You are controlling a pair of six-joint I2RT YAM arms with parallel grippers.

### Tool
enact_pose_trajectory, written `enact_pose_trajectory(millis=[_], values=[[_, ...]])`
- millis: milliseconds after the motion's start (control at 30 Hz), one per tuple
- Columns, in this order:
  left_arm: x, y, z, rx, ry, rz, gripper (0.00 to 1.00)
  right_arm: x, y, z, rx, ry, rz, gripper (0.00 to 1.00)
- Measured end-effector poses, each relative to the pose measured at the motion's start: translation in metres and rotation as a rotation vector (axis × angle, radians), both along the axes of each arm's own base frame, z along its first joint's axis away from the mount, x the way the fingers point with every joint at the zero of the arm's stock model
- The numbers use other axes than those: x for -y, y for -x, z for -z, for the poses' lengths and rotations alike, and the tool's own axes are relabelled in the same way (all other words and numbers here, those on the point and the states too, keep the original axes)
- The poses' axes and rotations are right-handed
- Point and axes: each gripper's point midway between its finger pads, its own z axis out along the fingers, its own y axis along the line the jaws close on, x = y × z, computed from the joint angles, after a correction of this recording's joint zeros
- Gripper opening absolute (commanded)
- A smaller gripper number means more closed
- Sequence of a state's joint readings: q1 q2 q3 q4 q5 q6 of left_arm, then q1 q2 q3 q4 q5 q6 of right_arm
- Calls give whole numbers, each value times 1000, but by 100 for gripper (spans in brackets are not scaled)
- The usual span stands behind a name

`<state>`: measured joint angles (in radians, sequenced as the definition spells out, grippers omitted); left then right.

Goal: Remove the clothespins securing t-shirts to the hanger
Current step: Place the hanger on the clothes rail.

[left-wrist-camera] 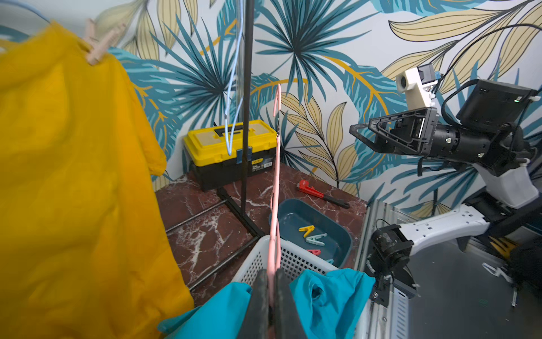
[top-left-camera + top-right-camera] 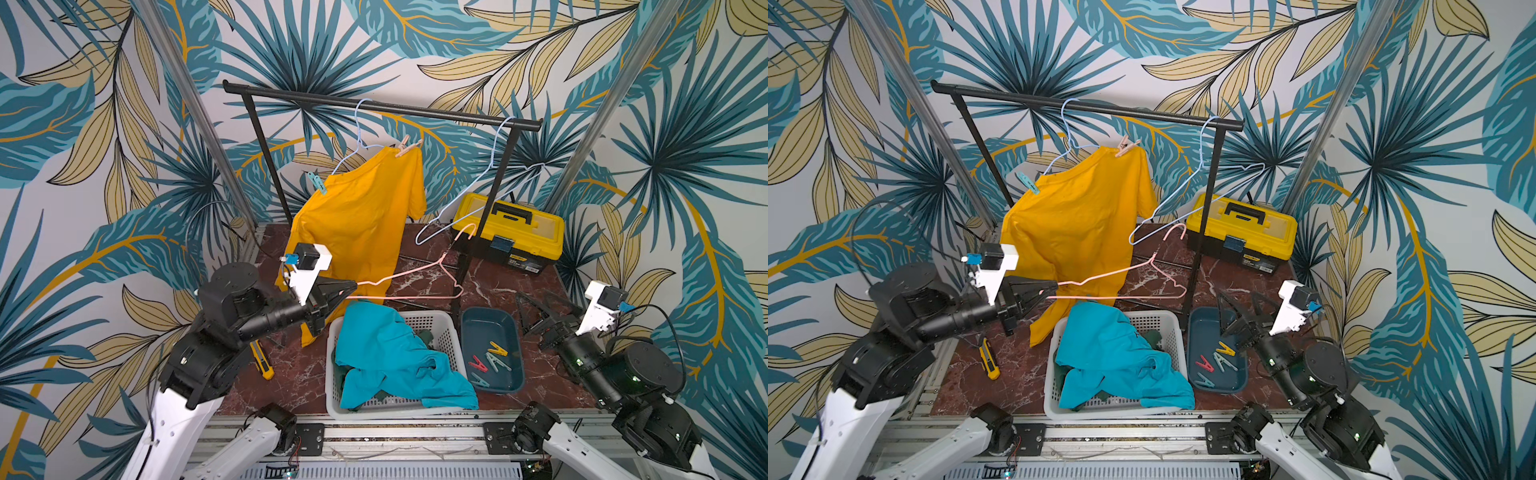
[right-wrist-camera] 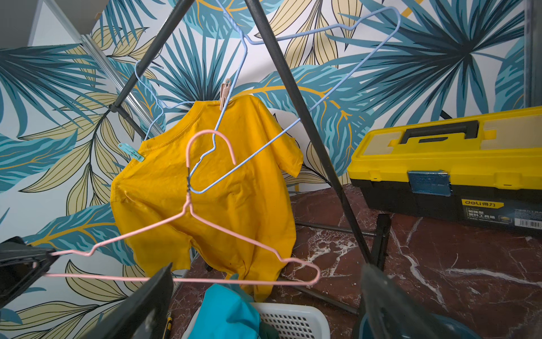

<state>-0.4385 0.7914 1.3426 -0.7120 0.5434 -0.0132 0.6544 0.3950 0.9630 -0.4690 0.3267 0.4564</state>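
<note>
Clothespins on the hanger number 2: a tan spring peg (image 2: 408, 148) bites the upper shoulder of the golden yellow cloth t-shirt (image 2: 365, 216), and a teal plastic peg (image 2: 316, 183) grips the lower shoulder. Both pin the shirt to a light blue wire hanger (image 2: 358, 120) on the black metal rail (image 2: 374, 106). 4 more pegs (image 2: 496, 360) lie in the dark teal plastic tray (image 2: 464, 332). The left gripper (image 2: 352, 286) is clamped on an empty pink wire hanger (image 2: 409, 298), so it's busy. The right gripper (image 2: 534, 300) hangs just beside the tray's far corner, jaws spread wide with nothing between them. From there the tan peg sits high, up and back toward the rail. Its long axis slants, handles uppermost. I'd judge that free arm better placed for it.
</note>
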Motion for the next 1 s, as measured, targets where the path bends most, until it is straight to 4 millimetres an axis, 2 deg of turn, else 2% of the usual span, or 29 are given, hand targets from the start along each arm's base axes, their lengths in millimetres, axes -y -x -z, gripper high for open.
enact_pose_trajectory(millis=[167,367,833,1000], values=[[-18,2,-5,42,-39,-97,0,-13,-11,9,-42,32,-18,99],[-24,1,3,21,-87,-127,0,-22,-23,18,-71,55,-21,100],[-47,19,-58,181,-84,-201,0,-22,-27,22,-80,62,-5,99],[-45,11,-76,214,-89,-214,0,-22,-27,23,-80,62,-5,100]])
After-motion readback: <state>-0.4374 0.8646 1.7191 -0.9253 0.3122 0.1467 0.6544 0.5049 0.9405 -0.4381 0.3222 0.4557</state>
